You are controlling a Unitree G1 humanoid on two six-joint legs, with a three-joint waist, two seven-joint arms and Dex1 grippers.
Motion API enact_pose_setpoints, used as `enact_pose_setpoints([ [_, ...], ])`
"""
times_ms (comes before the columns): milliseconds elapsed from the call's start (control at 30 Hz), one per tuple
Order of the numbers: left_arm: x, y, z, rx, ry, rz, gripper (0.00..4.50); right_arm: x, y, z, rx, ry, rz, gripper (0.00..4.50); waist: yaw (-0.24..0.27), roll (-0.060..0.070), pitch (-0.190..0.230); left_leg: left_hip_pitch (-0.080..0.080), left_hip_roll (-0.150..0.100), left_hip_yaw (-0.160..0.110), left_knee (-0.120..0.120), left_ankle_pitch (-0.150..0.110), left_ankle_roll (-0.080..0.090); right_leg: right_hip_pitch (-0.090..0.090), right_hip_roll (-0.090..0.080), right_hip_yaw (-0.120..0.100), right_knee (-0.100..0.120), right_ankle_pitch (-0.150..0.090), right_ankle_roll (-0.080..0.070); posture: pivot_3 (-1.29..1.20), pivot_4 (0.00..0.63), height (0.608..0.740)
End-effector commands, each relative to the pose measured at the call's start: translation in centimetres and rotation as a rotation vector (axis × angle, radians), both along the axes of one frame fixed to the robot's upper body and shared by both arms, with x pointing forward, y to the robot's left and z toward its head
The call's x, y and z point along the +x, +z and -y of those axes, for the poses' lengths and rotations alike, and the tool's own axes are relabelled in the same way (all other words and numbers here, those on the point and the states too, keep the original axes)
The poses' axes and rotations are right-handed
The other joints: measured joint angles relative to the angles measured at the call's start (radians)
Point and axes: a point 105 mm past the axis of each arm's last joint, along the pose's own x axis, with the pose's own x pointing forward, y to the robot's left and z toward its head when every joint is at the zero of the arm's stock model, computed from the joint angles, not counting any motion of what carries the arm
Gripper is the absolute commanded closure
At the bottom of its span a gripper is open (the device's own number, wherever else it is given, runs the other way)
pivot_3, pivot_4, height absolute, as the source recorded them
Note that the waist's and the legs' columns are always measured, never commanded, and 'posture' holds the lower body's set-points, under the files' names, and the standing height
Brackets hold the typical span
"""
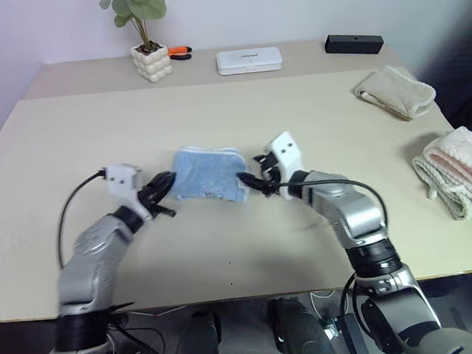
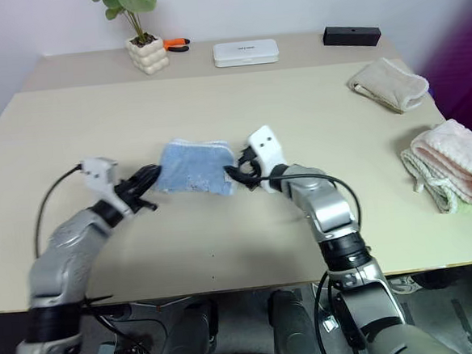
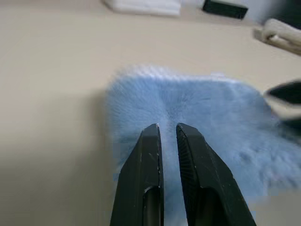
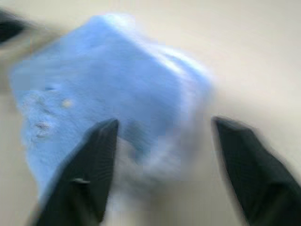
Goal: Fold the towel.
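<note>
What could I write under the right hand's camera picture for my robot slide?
The right gripper stands open at the edge of the folded light blue towel on the beige table.

towel (image 1: 209, 174) mid-table (image 1: 249, 249) | left hand (image 1: 163, 187) left | right hand (image 1: 251, 181) right

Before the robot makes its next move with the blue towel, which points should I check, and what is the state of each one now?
1. The towel is folded into a compact pad on the table: ok.
2. The right gripper has its jaws spread wide, with the towel's corner between them and not pinched: ok for letting go.
3. The left gripper has its jaws nearly shut at the towel's edge; whether cloth is pinched: cannot tell.
4. The beige towel and the pink-and-cream towel lie well apart from the work: ok.
5. The folded edges line up neatly: cannot tell.
</note>
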Motion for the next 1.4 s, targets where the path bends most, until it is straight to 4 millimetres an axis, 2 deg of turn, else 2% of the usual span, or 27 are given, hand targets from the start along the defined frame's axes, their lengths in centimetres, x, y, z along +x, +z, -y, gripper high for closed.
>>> enact_pose_setpoints([
  [33, -1.6, 1.5, 0.7, 0.03, -0.097, 0.061, 3.99, -0.6, 0.8, -0.4, 0.093, -0.003, -0.081, 0.08, 0.001, 0.001, 0.0, 0.0, 0.0, 0.0, 0.0, 0.0, 0.0, 0.0, 0.0, 0.0, 0.0, -0.001, -0.002, 0.0, 0.15, 0.737],
  [133, -2.4, 1.2, 0.7, 0.056, -0.133, 0.043, 3.99, 0.1, -0.2, -0.5, 0.172, -0.045, -0.205, 0.08, 0.002, 0.001, 0.0, 0.0, 0.0, 0.0, 0.001, 0.0, 0.0, 0.001, 0.0, 0.0, -0.001, -0.002, -0.003, 0.0, 0.15, 0.737],
  [233, -2.8, 1.4, 1.4, 0.042, -0.179, 0.035, 3.99, 0.5, -0.6, -2.2, 0.255, -0.005, -0.298, 0.08, 0.0, 0.001, 0.0, 0.0, 0.0, 0.001, 0.001, 0.0, 0.0, 0.0, 0.0, 0.0, -0.001, -0.002, -0.003, 0.0, 0.15, 0.737],
  [467, -4.1, 1.3, 3.3, 0.026, -0.269, 0.015, 3.99, 1.1, -0.9, -5.9, 0.316, 0.082, -0.388, 0.08, -0.019, 0.001, 0.0, 0.0, 0.0, 0.0, 0.0, 0.0, 0.0, 0.0, 0.0, 0.0, -0.001, 0.0, 0.0, 0.0, 0.15, 0.737],
  [567, -4.2, 1.1, 3.5, 0.033, -0.267, 0.011, 3.99, 1.3, 0.0, -6.9, 0.368, 0.11, -0.387, 0.87, -0.023, 0.001, 0.0, 0.0, 0.001, 0.0, 0.0, 0.0, 0.0, 0.0, 0.001, 0.0, 0.0, 0.0, 0.0, 0.0, 0.15, 0.737],
  [800, -4.4, 0.8, 3.9, 0.03, -0.266, 0.003, 3.99, 1.7, 1.4, -6.9, 0.442, 0.112, -0.376, 4.21, -0.021, 0.001, 0.001, -0.001, 0.001, 0.001, -0.001, 0.0, 0.001, -0.001, 0.002, 0.0, 0.0, 0.0, 0.0, 0.0, 0.15, 0.737],
  [833, -4.4, 0.8, 4.0, 0.03, -0.266, 0.003, 3.99, 1.7, 1.8, -6.7, 0.463, 0.109, -0.365, 4.47, -0.021, 0.001, 0.001, -0.001, 0.001, 0.0, -0.001, 0.0, 0.001, -0.001, 0.002, 0.0, 0.0, 0.0, 0.0, 0.0, 0.15, 0.737],
  [900, -4.3, 0.7, 4.2, 0.032, -0.267, 0.006, 3.99, 1.7, 3.0, -5.9, 0.496, 0.098, -0.321, 4.47, -0.019, 0.001, 0.001, -0.001, 0.001, 0.0, 0.0, 0.0, 0.001, -0.001, 0.001, 0.0, 0.0, 0.0, 0.0, 0.0, 0.15, 0.737],
  [967, -4.3, 0.8, 4.4, 0.036, -0.269, 0.013, 3.99, 2.0, 4.3, -4.5, 0.529, 0.058, -0.268, 4.47, -0.019, 0.001, 0.001, -0.001, 0.001, 0.001, 0.0, 0.0, 0.001, -0.001, 0.001, 0.0, -0.001, 0.0, 0.0, 0.0, 0.15, 0.737],
  [1033, -4.3, 0.9, 4.5, 0.029, -0.273, 0.016, 3.99, 2.7, 5.6, -2.1, 0.569, -0.027, -0.199, 4.47, -0.02, 0.001, 0.001, -0.001, 0.001, 0.0, 0.0, 0.0, 0.001, -0.001, 0.001, 0.0, -0.001, 0.0, 0.0, 0.0, 0.15, 0.737],
  [1133, -4.0, 0.9, 5.1, 0.026, -0.288, 0.02, 3.99, 4.1, 8.2, 6.2, 0.658, -0.322, -0.054, 4.47, -0.012, 0.002, 0.001, -0.002, 0.001, 0.0, 0.0, 0.0, 0.001, -0.001, 0.001, 0.0, -0.001, 0.0, 0.0, 0.0, 0.15, 0.737],
  [1167, -3.8, 0.8, 5.6, 0.029, -0.306, 0.022, 3.99, 4.0, 8.5, 10.3, 0.694, -0.462, -0.017, 4.47, -0.005, 0.002, 0.001, -0.002, 0.001, 0.0, 0.0, 0.0, 0.001, -0.001, 0.001, 0.0, -0.001, 0.0, 0.0, 0.0, 0.15, 0.737],
  [1200, -3.7, 0.7, 5.9, 0.031, -0.318, 0.022, 3.99, 3.7, 8.7, 12.8, 0.716, -0.548, 0.002, 4.47, 0.003, 0.002, 0.001, -0.003, 0.0, 0.0, 0.001, 0.0, 0.001, 0.0, 0.0, 0.0, -0.002, 0.0, 0.0, 0.0, 0.15, 0.737],
  [1233, -3.5, 0.7, 6.3, 0.028, -0.336, 0.022, 3.99, 3.2, 8.6, 15.9, 0.745, -0.653, 0.023, 4.47, 0.008, 0.002, 0.001, -0.003, -0.001, 0.001, 0.001, 0.0, 0.001, -0.001, 0.0, 0.0, -0.003, 0.0, 0.0, 0.0, 0.15, 0.737],
  [1267, -3.4, 0.6, 6.7, 0.026, -0.351, 0.022, 3.99, 2.6, 8.4, 18.0, 0.772, -0.733, 0.035, 4.47, 0.008, 0.002, 0.001, -0.003, -0.001, 0.001, 0.001, 0.0, 0.001, 0.0, 0.0, 0.0, -0.004, 0.0, 0.0, 0.0, 0.15, 0.737],
  [1333, -3.2, 0.6, 7.1, 0.02, -0.372, 0.02, 3.99, 1.7, 7.9, 20.6, 0.817, -0.836, 0.042, 4.47, 0.003, 0.003, 0.001, -0.003, 0.0, 0.001, 0.0, -0.001, 0.001, 0.0, 0.0, 0.0, -0.004, 0.0, 0.0, 0.0, 0.15, 0.737],
  [1400, -2.9, 0.7, 8.0, 0.017, -0.411, 0.024, 3.99, 0.3, 5.0, 23.4, 0.816, -0.987, -0.048, 4.47, -0.009, 0.003, 0.001, -0.002, 0.001, 0.002, -0.001, -0.001, 0.003, 0.0, 0.001, 0.001, -0.003, 0.0, 0.0, 0.0, 0.15, 0.737],
])
